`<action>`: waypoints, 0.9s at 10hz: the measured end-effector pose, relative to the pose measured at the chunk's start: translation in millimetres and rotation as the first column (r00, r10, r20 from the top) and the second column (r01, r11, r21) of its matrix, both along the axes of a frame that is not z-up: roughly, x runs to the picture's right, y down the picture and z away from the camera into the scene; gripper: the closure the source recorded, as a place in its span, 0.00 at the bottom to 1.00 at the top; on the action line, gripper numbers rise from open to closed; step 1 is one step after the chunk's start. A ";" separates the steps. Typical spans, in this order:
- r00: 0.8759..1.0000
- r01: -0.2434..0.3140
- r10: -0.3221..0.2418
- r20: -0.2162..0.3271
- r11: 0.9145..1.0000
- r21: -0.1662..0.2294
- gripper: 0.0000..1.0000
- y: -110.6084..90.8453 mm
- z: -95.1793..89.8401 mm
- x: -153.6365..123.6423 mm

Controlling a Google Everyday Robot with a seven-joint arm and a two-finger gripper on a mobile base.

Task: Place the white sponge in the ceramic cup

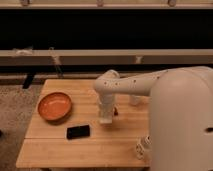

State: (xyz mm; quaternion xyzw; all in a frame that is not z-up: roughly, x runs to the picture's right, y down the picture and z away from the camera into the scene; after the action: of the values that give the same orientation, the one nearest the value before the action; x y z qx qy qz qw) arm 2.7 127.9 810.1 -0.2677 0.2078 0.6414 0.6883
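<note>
My gripper (105,114) points straight down over the middle of the wooden table (60,150). It is shut on the white sponge (105,120), a small off-white block that hangs just above the tabletop. The ceramic cup (134,100) is a small white round shape to the right of the gripper, partly hidden behind my white arm (135,85). The sponge is left of the cup and apart from it.
An orange bowl (55,106) sits at the table's left. A black phone (78,131) lies front left of the gripper. A small white bottle (142,147) stands at the front right, next to my large white body (182,125). A dark shelf runs behind the table.
</note>
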 end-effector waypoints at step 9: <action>0.954 -0.007 -0.064 0.294 0.972 0.237 1.00 -153.7 -22.7 69.1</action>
State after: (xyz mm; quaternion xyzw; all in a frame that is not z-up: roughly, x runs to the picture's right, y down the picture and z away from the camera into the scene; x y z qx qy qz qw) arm 71.8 -25.8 787.4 -0.2753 0.0277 0.6034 0.7479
